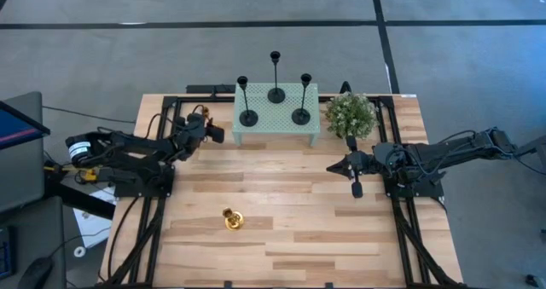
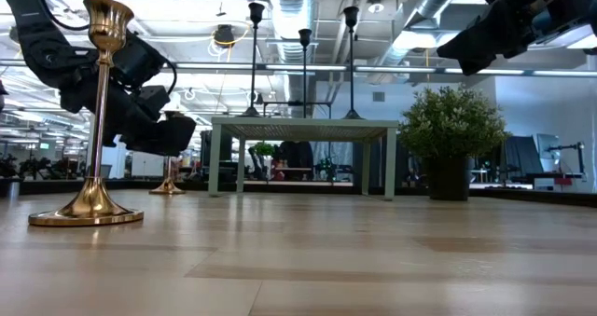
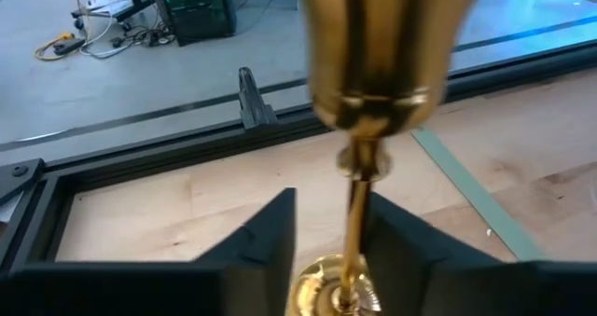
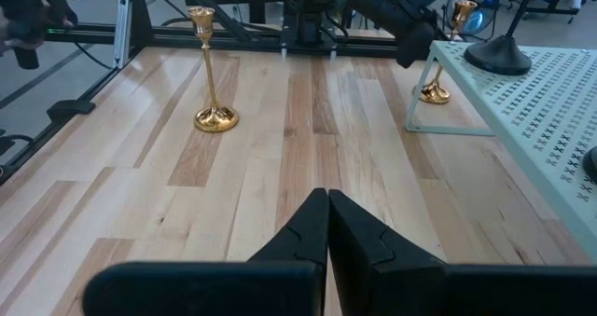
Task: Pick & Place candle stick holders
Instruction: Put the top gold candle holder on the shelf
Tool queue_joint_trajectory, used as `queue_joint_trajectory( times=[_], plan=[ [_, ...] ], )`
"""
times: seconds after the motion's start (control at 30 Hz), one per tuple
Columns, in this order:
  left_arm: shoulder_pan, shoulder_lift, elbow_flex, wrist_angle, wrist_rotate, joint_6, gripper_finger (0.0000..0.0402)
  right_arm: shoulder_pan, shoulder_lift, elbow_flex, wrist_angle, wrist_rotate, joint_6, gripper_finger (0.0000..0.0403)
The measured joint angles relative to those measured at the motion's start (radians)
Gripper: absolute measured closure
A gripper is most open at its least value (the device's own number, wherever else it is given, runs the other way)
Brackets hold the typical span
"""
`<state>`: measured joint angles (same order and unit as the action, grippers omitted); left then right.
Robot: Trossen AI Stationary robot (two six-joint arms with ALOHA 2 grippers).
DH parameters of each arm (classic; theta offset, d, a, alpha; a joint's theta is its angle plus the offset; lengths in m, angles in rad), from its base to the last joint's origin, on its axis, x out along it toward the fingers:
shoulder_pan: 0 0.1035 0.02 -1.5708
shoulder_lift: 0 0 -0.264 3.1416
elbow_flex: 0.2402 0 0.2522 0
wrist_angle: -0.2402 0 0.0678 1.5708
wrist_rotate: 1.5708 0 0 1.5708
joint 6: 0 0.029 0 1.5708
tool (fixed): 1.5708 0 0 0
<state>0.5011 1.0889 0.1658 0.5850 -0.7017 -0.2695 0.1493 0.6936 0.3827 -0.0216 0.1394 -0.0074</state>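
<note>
Three black candlestick holders stand by their round bases on the mint-green perforated stand. One gold holder stands upright on the table near its front edge, and shows large in the low view. A second gold holder stands on its base at the stand's left end. My left gripper is open, with a finger on either side of this holder's thin stem, below its cup. My right gripper is shut and empty, above the table in front of the potted plant.
A green potted plant stands at the stand's right end. Black frame rails run along the table's left and right sides. Bare wood lies between the two arms in the middle of the table.
</note>
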Motion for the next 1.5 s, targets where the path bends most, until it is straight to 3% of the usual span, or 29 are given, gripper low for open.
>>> queue_joint_trajectory(
  times=[0.2, 0.27, 0.67, 0.9, 1.07, 1.23, 1.5],
  plan=[
    [-0.01, 0.0, 0.0, 0.001, 0.0, 0.0, 0.0377, 0.0, 0.0, 0.0, 0.0, 0.0, 0.0, 0.0403],
    [-0.024, -0.001, 0.001, 0.003, -0.003, 0.01, 0.0387, 0.0, 0.0, 0.0, 0.0, 0.0, 0.0, 0.0403],
    [-0.144, -0.042, 0.002, -0.055, 0.015, 0.029, 0.0387, 0.0, 0.0, 0.0, 0.0, 0.0, 0.0, 0.0403],
    [-0.147, -0.242, -0.001, -0.239, 0.036, 0.027, 0.0387, 0.0, 0.0, 0.0, 0.0, 0.0, 0.0, 0.0403],
    [-0.147, -0.407, 0.002, -0.284, 0.163, 0.027, 0.0387, 0.0, 0.0, 0.0, 0.0, 0.0, 0.0, 0.0403],
    [-0.148, -0.498, 0.071, -0.385, 0.213, 0.05, 0.0387, 0.0, 0.0, 0.0, 0.0, 0.0, 0.0, 0.0403],
    [-0.149, -0.505, 0.231, -0.444, 0.197, 0.207, 0.0387, 0.0, 0.0, 0.0, 0.0, 0.0, 0.008, 0.0403]
  ],
)
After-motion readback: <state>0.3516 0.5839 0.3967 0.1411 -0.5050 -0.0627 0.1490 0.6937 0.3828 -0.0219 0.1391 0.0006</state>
